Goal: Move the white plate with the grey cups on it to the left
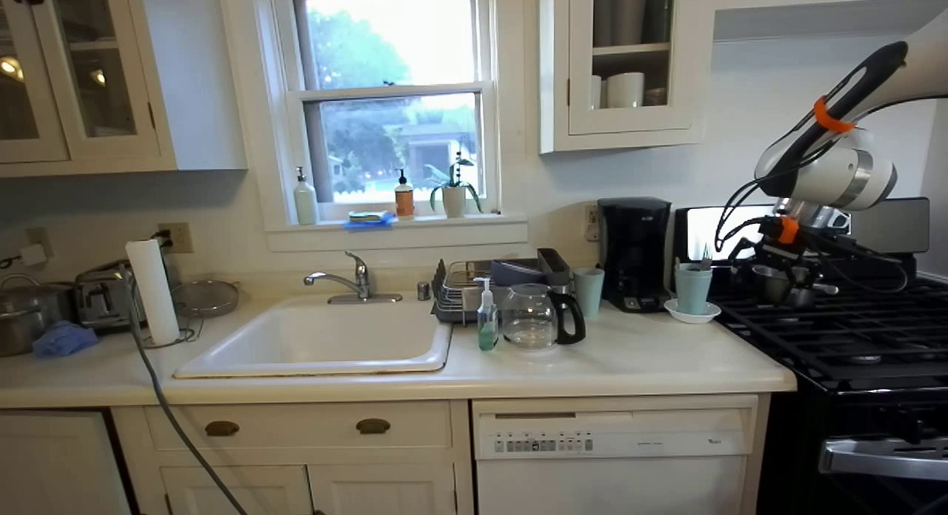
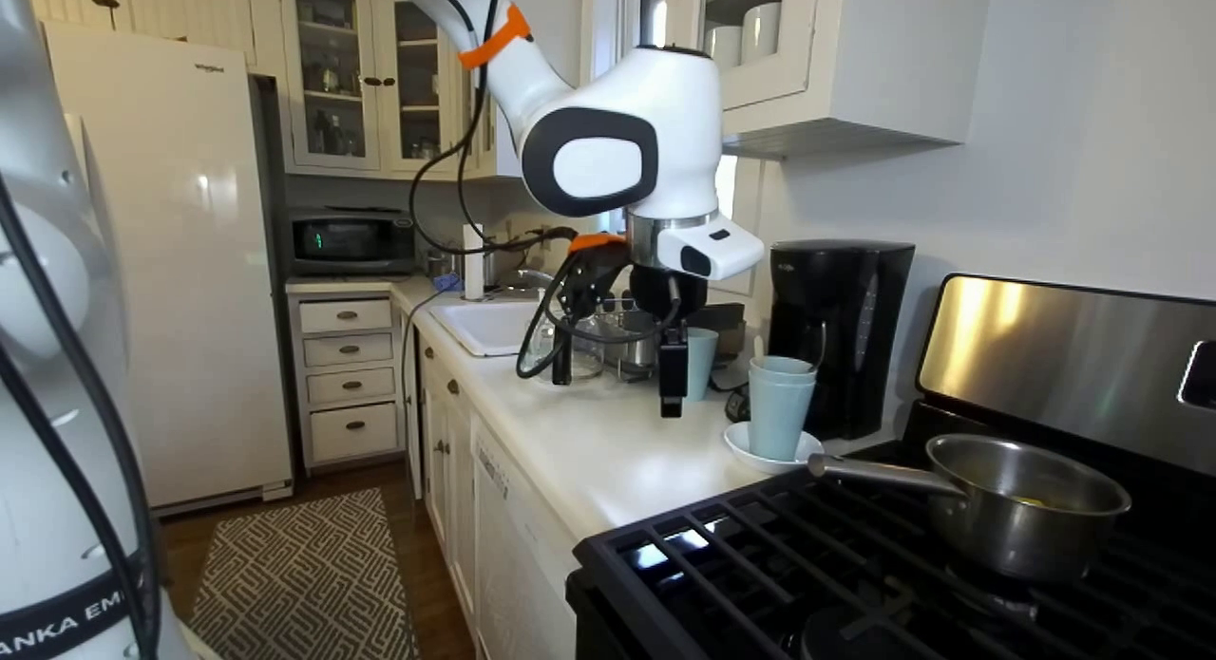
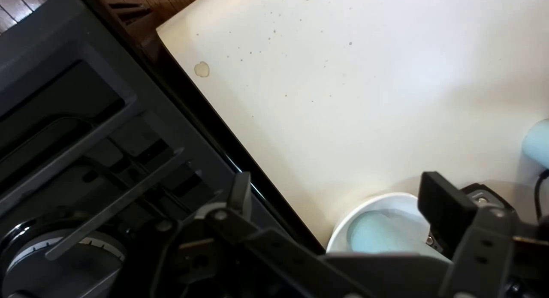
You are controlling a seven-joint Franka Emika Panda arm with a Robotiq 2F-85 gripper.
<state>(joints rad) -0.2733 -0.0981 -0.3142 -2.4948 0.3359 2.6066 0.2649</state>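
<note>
Cups (image 2: pixel 781 415): I saw them stacked upright.
White plate (image 2: pixel 740 444): sat beneath them on the worktop (image 2: pixel 594 442), beside the stove (image 2: pixel 779 556).
Tool (image 3: pixel 336 190): I had it spread, apart from both.

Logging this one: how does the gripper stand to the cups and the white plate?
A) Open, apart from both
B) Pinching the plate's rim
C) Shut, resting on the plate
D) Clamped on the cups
A: the gripper has its jaws wide apart in the wrist view, and both exterior views show a gap between it and the cups and plate.
</note>
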